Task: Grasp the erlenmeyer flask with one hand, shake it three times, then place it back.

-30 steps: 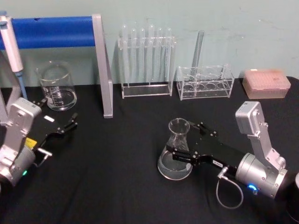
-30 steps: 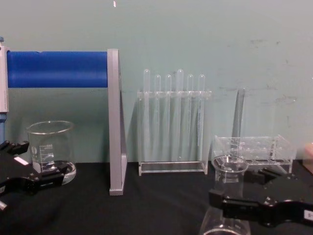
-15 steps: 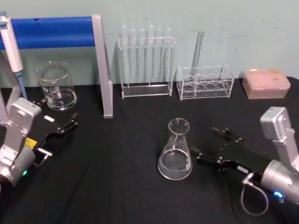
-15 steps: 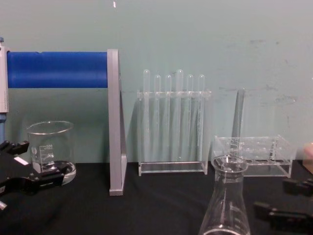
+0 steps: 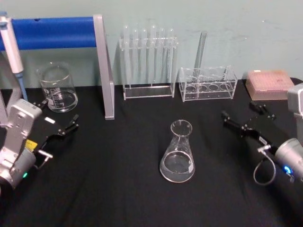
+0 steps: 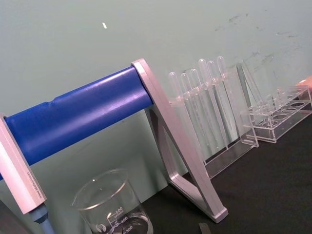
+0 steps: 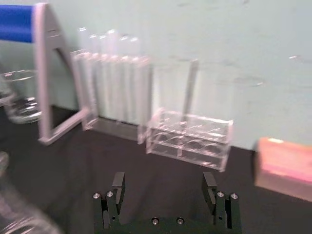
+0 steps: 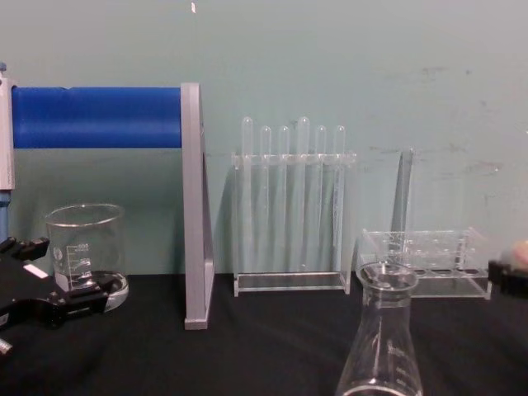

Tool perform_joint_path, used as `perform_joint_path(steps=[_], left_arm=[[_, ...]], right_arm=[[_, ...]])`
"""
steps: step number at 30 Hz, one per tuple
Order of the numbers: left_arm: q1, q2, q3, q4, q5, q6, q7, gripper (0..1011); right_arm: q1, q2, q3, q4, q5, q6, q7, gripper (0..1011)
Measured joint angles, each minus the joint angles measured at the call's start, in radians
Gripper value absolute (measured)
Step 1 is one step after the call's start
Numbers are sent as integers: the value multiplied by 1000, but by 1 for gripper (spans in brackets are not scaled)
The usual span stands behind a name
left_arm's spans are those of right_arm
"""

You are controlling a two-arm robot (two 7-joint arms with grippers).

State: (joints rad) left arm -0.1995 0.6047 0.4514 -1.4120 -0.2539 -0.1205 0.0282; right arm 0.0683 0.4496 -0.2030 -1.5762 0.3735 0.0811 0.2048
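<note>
The erlenmeyer flask (image 5: 178,153) stands upright on the black table, clear glass with a little liquid in its wide base; the chest view shows the flask (image 8: 385,330) low at the right. My right gripper (image 5: 237,111) is open and empty, well to the right of the flask and slightly farther back, apart from it. In the right wrist view its fingers (image 7: 117,189) stand wide apart, with the blurred flask (image 7: 17,217) at the corner. My left gripper (image 5: 59,113) rests open at the table's left, beside the beaker (image 5: 57,88).
A blue-barred stand (image 5: 104,71) rises at the back left. A rack of test tubes (image 5: 147,64) and a low clear rack (image 5: 207,84) line the back wall. A pink tip box (image 5: 268,84) sits at the back right.
My right gripper drew back from the flask to the right, swinging toward the back. The flask stays standing where it was. The left arm has not moved.
</note>
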Motion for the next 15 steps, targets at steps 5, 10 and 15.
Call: perform_joint_path(steps=[5, 10, 15], left_arm=[[0, 0, 0, 0, 0, 0, 0, 1001], [0, 0, 0, 0, 0, 0, 0, 1001], [0, 0, 0, 0, 0, 0, 0, 1001]], right_arm=[[29, -40, 7, 33, -40, -2, -57, 1002], [48, -71, 8, 72, -72, 10, -87, 1003], [58, -87, 7, 102, -93, 21, -91, 1003]])
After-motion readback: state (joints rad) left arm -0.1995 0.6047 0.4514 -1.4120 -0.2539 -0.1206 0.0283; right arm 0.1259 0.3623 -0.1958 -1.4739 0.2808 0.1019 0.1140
